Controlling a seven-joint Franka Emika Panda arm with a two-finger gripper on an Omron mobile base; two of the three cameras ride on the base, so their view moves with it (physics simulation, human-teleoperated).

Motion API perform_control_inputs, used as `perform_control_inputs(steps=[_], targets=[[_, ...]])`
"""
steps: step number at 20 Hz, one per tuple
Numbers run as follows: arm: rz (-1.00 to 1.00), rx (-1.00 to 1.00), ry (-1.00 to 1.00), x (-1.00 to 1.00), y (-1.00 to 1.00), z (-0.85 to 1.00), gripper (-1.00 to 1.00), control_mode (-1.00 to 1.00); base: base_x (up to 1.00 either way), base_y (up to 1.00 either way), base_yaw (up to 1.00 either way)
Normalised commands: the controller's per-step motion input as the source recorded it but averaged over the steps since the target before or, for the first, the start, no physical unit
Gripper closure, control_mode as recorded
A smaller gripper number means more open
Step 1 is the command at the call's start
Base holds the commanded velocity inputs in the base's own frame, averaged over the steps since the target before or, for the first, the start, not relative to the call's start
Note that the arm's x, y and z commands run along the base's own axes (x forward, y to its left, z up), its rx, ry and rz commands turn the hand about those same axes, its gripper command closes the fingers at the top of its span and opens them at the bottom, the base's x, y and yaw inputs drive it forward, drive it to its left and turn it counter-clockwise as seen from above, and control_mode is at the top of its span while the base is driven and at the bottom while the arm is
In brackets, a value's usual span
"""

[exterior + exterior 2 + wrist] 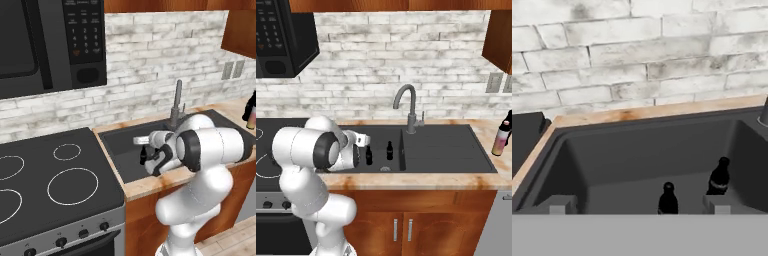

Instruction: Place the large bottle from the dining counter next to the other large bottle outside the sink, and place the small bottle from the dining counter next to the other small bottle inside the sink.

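White glossy arm [306, 180], rounded bulbous links, dark grey ring joints; end effector [145, 156] white body with small dark finger tips.

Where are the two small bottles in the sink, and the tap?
nearer small bottle [668, 199], hand view: its body.
farther small bottle [719, 177], hand view: its body.
tap [407, 102], right base view: its curved neck.

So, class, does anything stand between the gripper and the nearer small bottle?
Nothing visible does: the nearer small bottle stands just ahead of the open gripper in the sink; the second small bottle stands aside.
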Motion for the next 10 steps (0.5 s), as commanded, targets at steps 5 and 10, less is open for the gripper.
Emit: perform_control_inputs(steps=[5,10], targets=[[0.0,0.0,0.0,0.0,0.0,0.66,-1.0,-1.0,0.0,0.0,0.0],[0.0,0.0,0.0,0.0,0.0,0.43,-1.0,-1.0,0.0,0.0,0.0]])
